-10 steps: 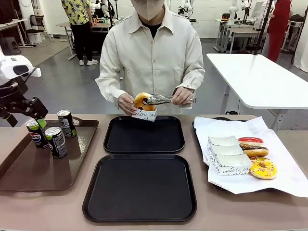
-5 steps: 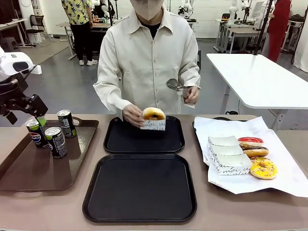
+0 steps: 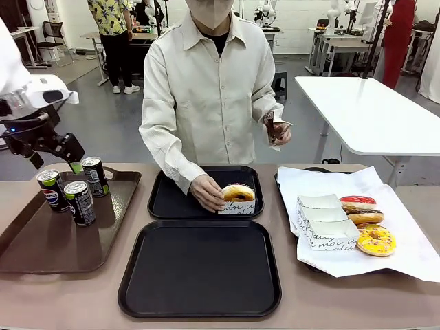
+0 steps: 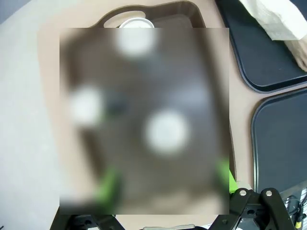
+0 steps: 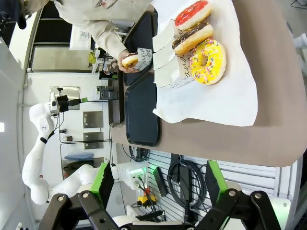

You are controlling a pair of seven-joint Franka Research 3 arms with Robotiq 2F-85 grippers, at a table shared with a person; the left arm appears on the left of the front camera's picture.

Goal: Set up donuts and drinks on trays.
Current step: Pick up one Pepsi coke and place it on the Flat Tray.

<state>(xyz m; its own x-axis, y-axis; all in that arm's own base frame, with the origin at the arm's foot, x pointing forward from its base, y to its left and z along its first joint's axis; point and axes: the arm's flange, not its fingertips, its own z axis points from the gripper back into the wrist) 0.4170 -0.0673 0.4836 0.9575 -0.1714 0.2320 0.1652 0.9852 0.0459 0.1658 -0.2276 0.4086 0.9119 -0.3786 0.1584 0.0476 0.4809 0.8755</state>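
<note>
Glazed boxed donut on far black tray.
Your right gripper and left gripper stand spread, empty, the left over slim dark soda cans, likely for pickup. Past the bare near black square tray, a hand steadies it.

My left arm has white, rounded housings. My left gripper and right gripper are black two-finger linkages with silver pivot screws. The finger pads are bright green.
</note>
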